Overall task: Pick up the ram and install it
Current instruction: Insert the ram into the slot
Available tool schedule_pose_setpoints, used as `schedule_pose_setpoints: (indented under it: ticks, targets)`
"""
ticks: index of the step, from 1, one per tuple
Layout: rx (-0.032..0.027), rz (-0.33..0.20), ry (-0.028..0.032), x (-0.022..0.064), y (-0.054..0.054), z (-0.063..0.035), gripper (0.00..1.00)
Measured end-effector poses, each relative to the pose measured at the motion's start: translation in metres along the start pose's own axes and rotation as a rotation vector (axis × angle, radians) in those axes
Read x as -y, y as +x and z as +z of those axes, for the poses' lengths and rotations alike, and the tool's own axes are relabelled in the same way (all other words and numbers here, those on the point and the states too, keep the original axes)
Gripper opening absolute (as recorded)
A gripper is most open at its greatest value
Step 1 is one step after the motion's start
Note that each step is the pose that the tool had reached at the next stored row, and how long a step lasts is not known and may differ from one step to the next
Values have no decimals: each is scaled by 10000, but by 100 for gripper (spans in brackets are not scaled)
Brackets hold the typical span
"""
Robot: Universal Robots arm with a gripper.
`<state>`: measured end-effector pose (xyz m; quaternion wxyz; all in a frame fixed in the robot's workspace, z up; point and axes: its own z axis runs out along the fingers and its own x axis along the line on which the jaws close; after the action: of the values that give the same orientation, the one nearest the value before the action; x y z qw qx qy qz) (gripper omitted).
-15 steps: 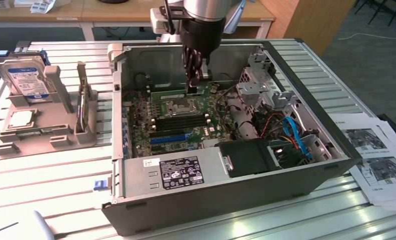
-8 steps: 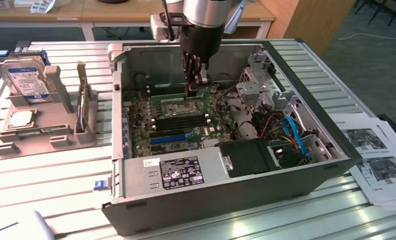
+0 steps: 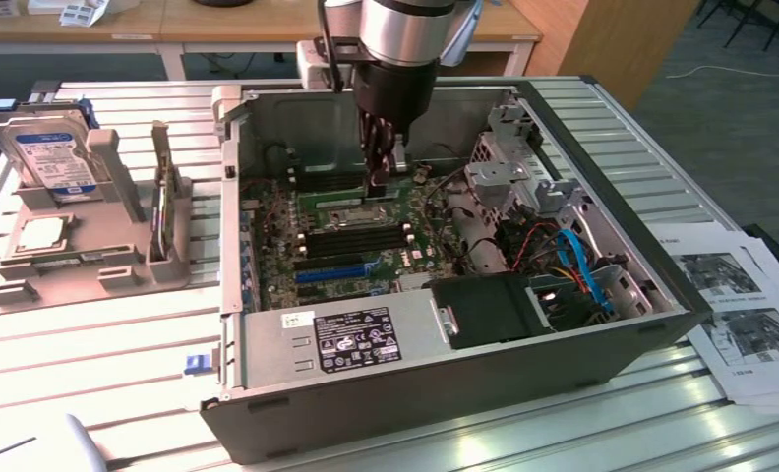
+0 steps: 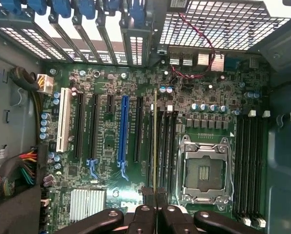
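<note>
Along the table's (image 3: 101, 344) near edge sits the open computer case (image 3: 495, 383), its near wall close to that edge, with bare slats showing in front. Just inside that wall lies the power supply (image 3: 350, 339), and a black shroud (image 3: 488, 310) sits beside it toward the exterior view's right, with blue cables (image 3: 580, 265) looping just past it. Beyond these the motherboard (image 3: 363, 246) lies flat on the case floor, open from above, with the blue expansion slot (image 3: 330, 272) at its near part and a row of black memory slots (image 3: 350, 236) just behind.

Over the board's far half, the gripper (image 3: 379, 182) hangs straight down inside the case. It stands well apart from the case's side walls and nearer to the far wall, with the grey drive cage (image 3: 514, 162) on the exterior view's right. Its fingers (image 4: 144, 214) are pinched together on the ram (image 4: 155, 141), which shows edge-on as a thin line. The ram runs parallel to the black slots (image 4: 167, 146) between the blue slot and the CPU socket (image 4: 201, 170). Whether its lower edge touches a slot cannot be told.

Outside the case, at the table's edge on the exterior view's left, a grey holder (image 3: 88, 265) carries an upright hard drive (image 3: 55, 157). Printed papers (image 3: 744, 305) lie by the opposite edge.
</note>
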<state>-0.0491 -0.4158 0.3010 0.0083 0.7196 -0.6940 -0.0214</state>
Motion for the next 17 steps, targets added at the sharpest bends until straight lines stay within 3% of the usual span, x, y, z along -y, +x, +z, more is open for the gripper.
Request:
schedule_pose_setpoints:
  ticks: [17]
  targets:
    - [1, 0, 0, 8, 4, 193, 12]
